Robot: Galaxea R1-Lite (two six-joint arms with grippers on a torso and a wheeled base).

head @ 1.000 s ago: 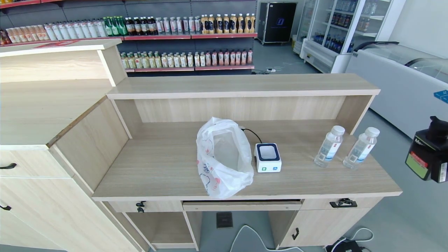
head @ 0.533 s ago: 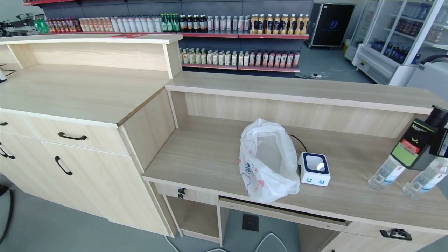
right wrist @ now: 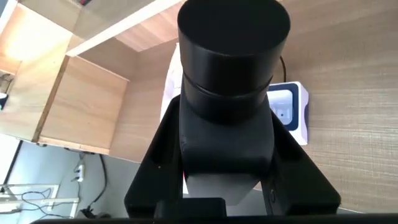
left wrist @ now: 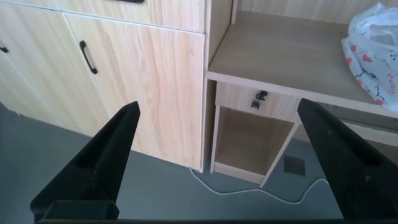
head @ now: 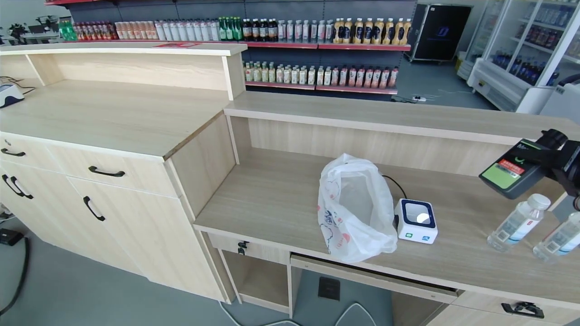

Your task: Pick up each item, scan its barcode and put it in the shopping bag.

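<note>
A black bottle with a green label hangs tilted above the counter's right end, my right gripper shut on it. In the right wrist view the black bottle stands cap-first between the fingers of the right gripper. Two clear water bottles stand under it. The white shopping bag stands open mid-counter, with the white scanner right beside it. My left gripper hangs open over the floor beside the counter's front, nothing between its fingers.
The low wooden counter has a raised back ledge and a taller counter on its left. A small device lies at that counter's far end. Drink shelves and fridges stand behind.
The head camera has turned, shifting the whole picture to the right. Against the water bottles, my right gripper has moved the black bottle and tipped it closer to lying flat.
</note>
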